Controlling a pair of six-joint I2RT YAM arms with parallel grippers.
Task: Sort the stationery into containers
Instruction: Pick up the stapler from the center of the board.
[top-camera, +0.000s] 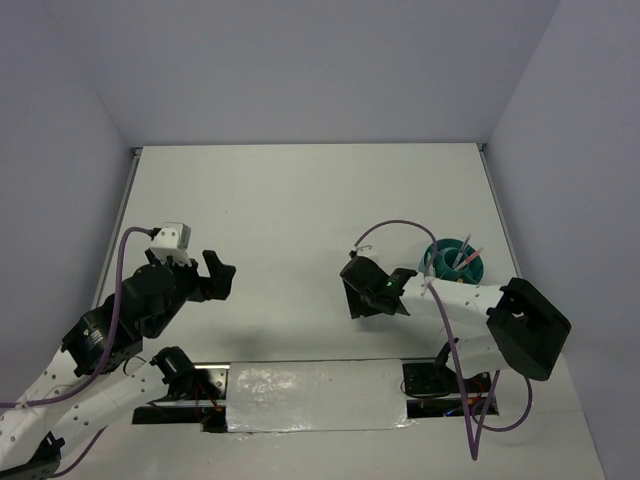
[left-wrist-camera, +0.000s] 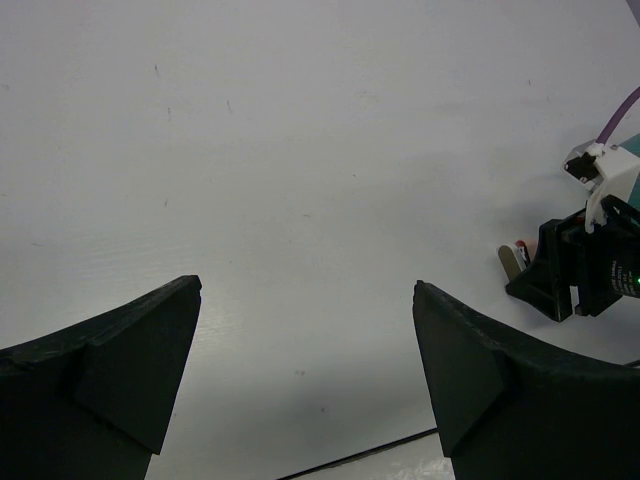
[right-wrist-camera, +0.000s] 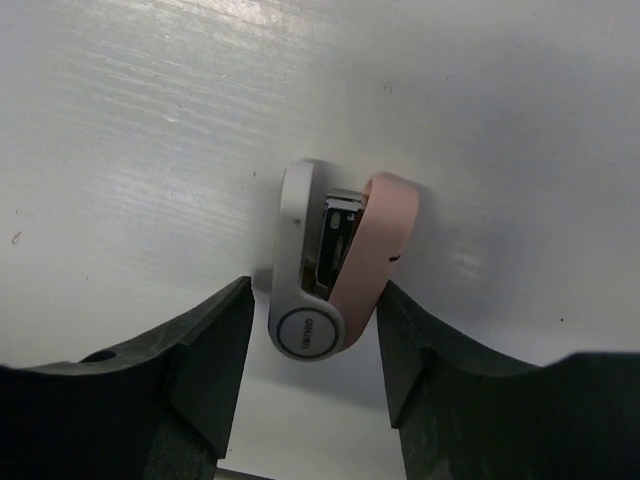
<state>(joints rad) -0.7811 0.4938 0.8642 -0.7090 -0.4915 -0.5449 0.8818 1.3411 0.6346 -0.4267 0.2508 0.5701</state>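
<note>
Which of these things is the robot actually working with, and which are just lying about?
Part of the job: pink-white mini stapler, lying between the fingers of the right gripper; teal cup; two pens standing in it.

Just there: purple cable; shiny silver sheet.

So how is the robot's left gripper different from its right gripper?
The left gripper has only bare white table between its jaws; the right gripper has a pink-and-white mini stapler lying between its jaws. The left gripper's jaws stand wide apart; the right gripper's sit closer, beside the stapler. The right gripper is near the round teal cup; the left gripper is farther off. Both are black and open.
</note>
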